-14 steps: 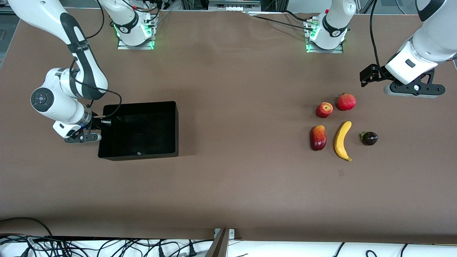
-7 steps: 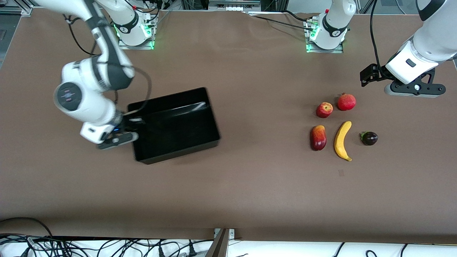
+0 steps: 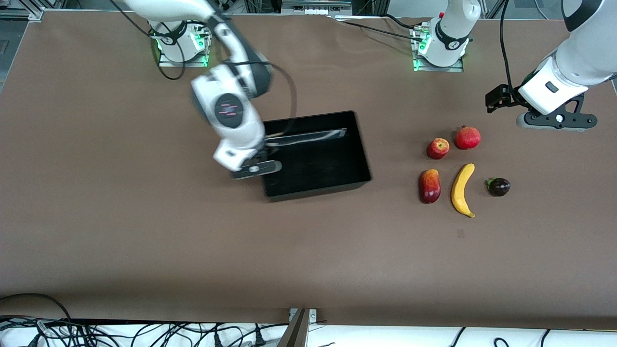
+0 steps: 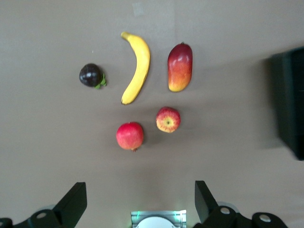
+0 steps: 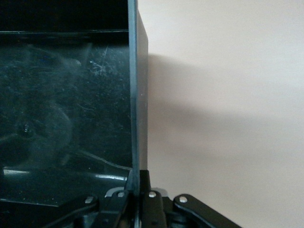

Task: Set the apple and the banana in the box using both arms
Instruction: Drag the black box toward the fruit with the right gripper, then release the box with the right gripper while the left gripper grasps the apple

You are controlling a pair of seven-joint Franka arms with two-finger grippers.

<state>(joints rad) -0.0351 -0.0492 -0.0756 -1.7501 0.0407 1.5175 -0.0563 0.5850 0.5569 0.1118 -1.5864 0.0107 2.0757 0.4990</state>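
A brown matte tabletop fills the front view, with a strip of white surface strewn with black cables along the edge nearest the front camera and the two arm bases, lit green, bolted along the edge farthest from it. The box hangs in the air over the middle of the tabletop, slightly skewed, its glossy black floor catching a streak of light. The right gripper is clamped on the box's wall at the end toward the right arm's side; the right wrist view shows its fingers pinched on either face of that thin upright wall. The fruits lie grouped toward the left arm's end: the apple just beside a uniformly red round fruit, and nearer the front camera the banana between a red-yellow mango and a small dark purple fruit, none touching. The left gripper hangs above bare tabletop at that end, beside the fruit group, waiting; its fingers stand wide apart and hold nothing.
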